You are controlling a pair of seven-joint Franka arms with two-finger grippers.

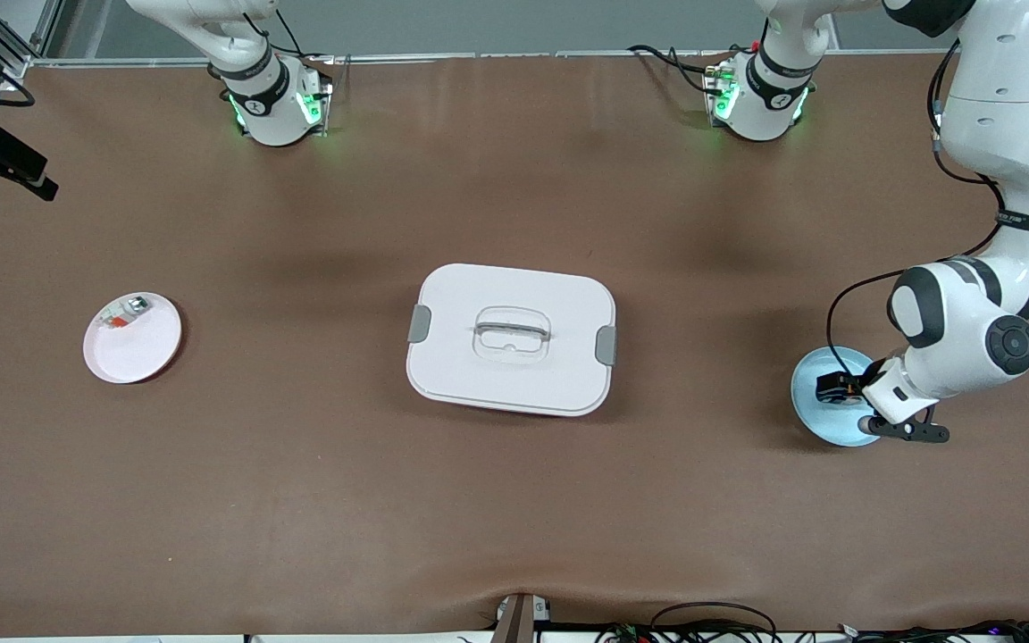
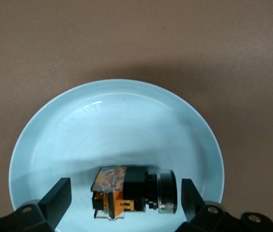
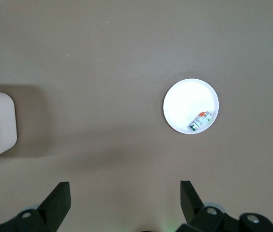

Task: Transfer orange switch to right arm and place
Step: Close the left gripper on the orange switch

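Observation:
The orange switch [image 1: 839,388] lies on its side in a light blue plate [image 1: 811,409] at the left arm's end of the table. In the left wrist view the switch [image 2: 134,191] shows a black body, orange terminals and a round cap. My left gripper [image 2: 126,198] is open, low over the plate, with one finger on each side of the switch and not touching it; it also shows in the front view [image 1: 847,393]. My right gripper [image 3: 125,203] is open and empty, high over bare table; it is at the left edge of the front view.
A white lidded box [image 1: 511,339] with grey clips stands mid-table. A white plate [image 1: 135,353] at the right arm's end holds a small white-and-orange part [image 1: 124,313]; both show in the right wrist view, plate [image 3: 187,99] and part [image 3: 201,120].

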